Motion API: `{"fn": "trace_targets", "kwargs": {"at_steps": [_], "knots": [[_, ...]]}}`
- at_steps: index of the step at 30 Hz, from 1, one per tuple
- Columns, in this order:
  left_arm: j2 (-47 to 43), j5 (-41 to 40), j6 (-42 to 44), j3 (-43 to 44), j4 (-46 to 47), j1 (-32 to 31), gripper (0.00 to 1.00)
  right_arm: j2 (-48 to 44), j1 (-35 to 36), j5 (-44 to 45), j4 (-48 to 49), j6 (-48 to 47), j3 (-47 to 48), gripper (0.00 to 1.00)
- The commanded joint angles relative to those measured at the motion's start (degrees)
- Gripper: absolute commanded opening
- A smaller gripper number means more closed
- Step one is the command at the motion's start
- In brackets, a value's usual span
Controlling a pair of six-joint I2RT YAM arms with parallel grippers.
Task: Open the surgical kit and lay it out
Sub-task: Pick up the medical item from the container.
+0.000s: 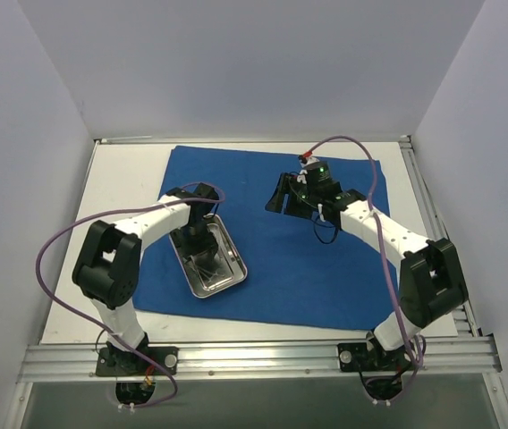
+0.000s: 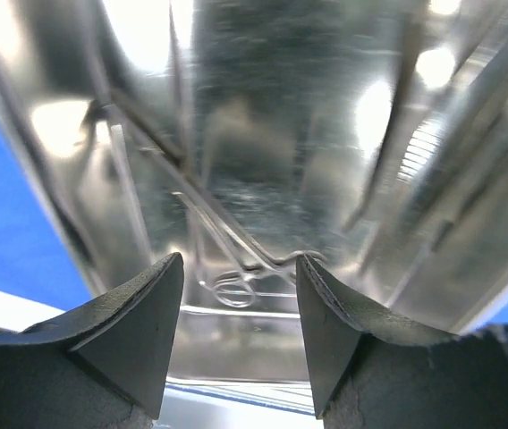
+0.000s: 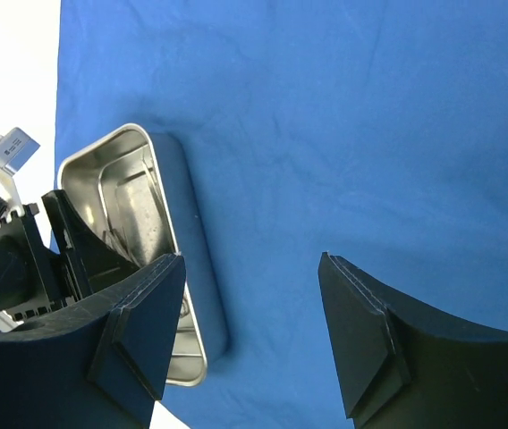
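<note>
**Left arm [image 1: 138,223] dips into the tray [image 1: 233,284]; right arm [image 1: 388,237] hovers over the cloth [image 1: 325,268]**

The left arm bends at the elbow and points its wrist steeply down. The left gripper [image 1: 200,257] sits inside the shiny rectangular steel tray, jaws apart and holding nothing. A thin, scissor-like metal instrument [image 2: 227,246] lies on the scuffed, reflective tray floor just beyond its fingertips. The tray rests on the royal-blue cloth near its near-left corner. The cloth lies flat, softly creased, on the white table [image 1: 129,179]. The right arm reaches toward the cloth's far middle, the right gripper [image 1: 281,197] wide and empty above bare fabric.
</note>
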Motion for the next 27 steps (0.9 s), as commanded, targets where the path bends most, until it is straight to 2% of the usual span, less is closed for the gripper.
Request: {"fn": "trace_targets", "kwargs": {"at_steps": [1, 10, 21, 27], "knots": [[2.0, -2.0, -6.4, 2.3, -5.7, 0.9, 0.62, -3.7, -1.4, -2.6, 2.4, -1.5, -1.1, 0.62], [9.2, -3.0, -10.7, 4.3, -4.3, 0.8, 0.61, -5.3, -3.1, -5.9, 3.5, -2.3, -2.9, 0.62], [10.7, -2.8, -12.7, -2.4, 2.8, -0.1, 0.45, -7.0, -3.7, -5.5, 1.8, -3.0, -2.0, 0.62], [13.9, -8.4, -9.5, -0.4, 4.4, -2.7, 0.4, -7.1, -3.7, -5.7, 1.5, -2.5, -2.3, 0.61]]}}
